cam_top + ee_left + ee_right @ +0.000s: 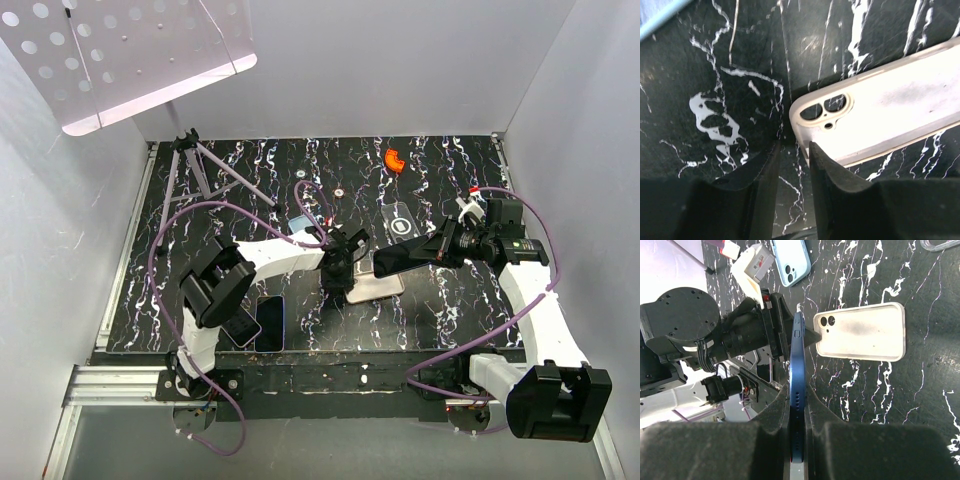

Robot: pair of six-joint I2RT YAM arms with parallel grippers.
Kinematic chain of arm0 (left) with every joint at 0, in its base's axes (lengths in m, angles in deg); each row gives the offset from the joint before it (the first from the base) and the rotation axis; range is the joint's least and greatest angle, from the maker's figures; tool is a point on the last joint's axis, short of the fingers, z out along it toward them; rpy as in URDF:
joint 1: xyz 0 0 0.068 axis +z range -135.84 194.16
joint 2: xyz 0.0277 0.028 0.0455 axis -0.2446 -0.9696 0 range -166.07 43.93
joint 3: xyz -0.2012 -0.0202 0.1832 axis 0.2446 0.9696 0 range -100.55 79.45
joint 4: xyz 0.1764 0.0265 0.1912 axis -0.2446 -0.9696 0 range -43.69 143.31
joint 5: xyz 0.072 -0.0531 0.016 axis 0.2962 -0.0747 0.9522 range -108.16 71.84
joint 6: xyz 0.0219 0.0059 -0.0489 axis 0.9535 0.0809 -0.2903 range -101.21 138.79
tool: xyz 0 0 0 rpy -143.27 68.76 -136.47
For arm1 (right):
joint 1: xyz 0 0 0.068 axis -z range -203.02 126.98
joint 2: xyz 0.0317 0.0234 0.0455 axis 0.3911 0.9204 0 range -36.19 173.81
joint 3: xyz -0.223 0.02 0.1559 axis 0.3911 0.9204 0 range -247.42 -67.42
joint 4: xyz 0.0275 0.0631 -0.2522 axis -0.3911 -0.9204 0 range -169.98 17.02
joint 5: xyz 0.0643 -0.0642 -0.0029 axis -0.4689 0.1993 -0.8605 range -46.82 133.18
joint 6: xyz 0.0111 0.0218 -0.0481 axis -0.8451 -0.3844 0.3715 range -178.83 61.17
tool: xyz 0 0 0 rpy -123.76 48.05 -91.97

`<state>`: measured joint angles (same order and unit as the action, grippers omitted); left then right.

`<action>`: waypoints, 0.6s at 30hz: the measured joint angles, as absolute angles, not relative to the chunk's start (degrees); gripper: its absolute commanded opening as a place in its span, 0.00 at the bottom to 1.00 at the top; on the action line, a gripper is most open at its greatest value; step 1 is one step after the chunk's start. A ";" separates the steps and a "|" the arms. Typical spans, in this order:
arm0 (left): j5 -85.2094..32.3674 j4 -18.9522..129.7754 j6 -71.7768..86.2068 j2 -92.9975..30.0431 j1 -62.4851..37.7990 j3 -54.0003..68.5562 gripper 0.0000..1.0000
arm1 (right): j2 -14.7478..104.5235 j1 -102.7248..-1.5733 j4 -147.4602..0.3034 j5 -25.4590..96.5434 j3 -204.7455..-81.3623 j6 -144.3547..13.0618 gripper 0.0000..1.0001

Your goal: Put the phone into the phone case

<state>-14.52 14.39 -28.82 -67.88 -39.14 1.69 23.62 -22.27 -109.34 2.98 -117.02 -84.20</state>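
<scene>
The white phone case lies open side up on the black marbled table, near the middle. In the left wrist view the case shows its camera cutout end. My left gripper sits at that end, fingers slightly apart, with the case's end rim beside the right finger and nothing clamped. My right gripper is shut on the dark blue phone and holds it tilted just above the case. In the right wrist view the phone is edge-on between my fingers, and the case lies beyond.
A clear case and an orange piece lie at the back right. A light blue case lies behind the left arm. Two more phones lie at the front left. A small tripod stands at the back left.
</scene>
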 measured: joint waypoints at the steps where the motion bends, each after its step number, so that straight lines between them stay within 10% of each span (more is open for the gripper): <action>1: -14.63 14.13 -29.04 -68.14 -39.10 1.28 0.18 | 23.62 -22.27 -109.34 2.98 -117.02 -84.17 0.01; 5: -14.35 14.61 -29.50 -68.45 -39.05 1.17 0.00 | 23.73 -22.27 -109.34 2.87 -117.02 -84.13 0.01; 18: -10.83 13.15 -33.76 -62.37 -38.88 8.66 0.00 | 25.28 -22.46 -109.04 1.99 -117.02 -84.13 0.01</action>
